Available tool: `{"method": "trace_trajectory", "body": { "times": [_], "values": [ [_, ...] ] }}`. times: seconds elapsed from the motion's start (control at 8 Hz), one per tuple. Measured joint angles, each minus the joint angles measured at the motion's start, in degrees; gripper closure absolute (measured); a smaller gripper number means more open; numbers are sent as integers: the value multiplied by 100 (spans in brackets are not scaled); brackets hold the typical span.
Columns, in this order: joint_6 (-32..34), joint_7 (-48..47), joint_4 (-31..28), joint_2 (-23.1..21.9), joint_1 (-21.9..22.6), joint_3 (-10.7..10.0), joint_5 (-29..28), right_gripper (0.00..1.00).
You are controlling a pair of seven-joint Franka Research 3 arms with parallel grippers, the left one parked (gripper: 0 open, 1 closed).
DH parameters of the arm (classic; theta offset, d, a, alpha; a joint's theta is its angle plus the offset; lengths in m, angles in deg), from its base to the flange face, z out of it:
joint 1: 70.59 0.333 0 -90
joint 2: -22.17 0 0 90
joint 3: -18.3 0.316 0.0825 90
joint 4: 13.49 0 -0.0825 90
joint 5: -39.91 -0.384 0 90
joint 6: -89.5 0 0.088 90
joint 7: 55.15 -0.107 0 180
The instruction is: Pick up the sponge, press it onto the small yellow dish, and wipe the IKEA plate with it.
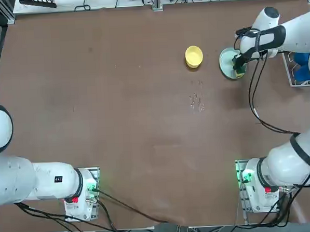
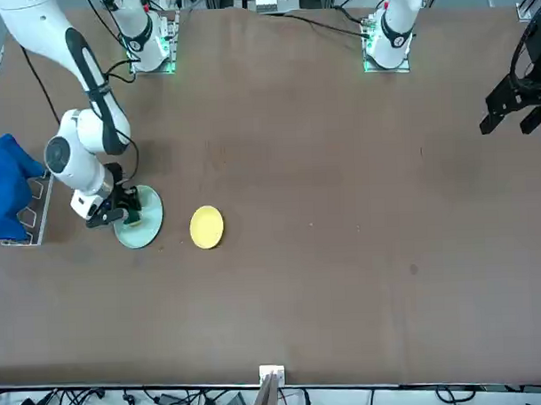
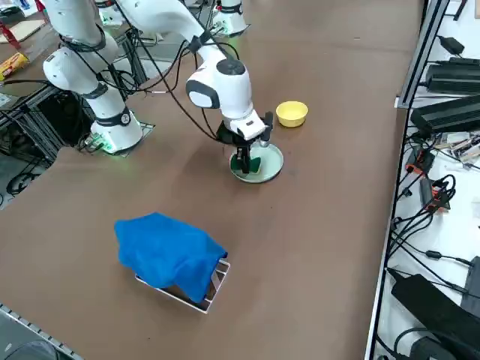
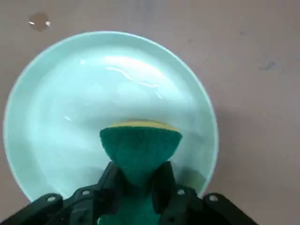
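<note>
The pale mint IKEA plate (image 4: 56,103) fills the right wrist view, and my right gripper (image 4: 138,180) is shut on the sponge (image 4: 140,143) over it, green face showing with the yellow foam edge pressed down on the plate. From overhead the right gripper (image 1: 239,65) stands on the IKEA plate (image 1: 225,60) at the table's far right. The small yellow dish (image 1: 193,56) sits just left of the plate, apart from it. In the right side view the right gripper (image 3: 245,159) holds the sponge (image 3: 253,163) upright on the plate (image 3: 271,166), with the yellow dish (image 3: 292,113) behind.
A blue cloth (image 3: 169,251) lies draped over a small rack near the table's right edge, also seen as the blue cloth (image 2: 5,185) in the front view. Small specks (image 1: 197,101) mark the tabletop in front of the yellow dish. Cables hang from the right arm.
</note>
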Motion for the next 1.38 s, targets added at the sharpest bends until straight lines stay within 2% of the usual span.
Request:
{"method": "trace_trajectory", "body": {
  "times": [0.25, 0.62, 1.38],
  "values": [
    [-3, 93, 106, 80, -57, 5, 0, 65],
    [-3, 106, 642, 424, -20, 56, 0, 65],
    [168, -589, 962, 523, 554, 87, -173, 65]
  ]
}}
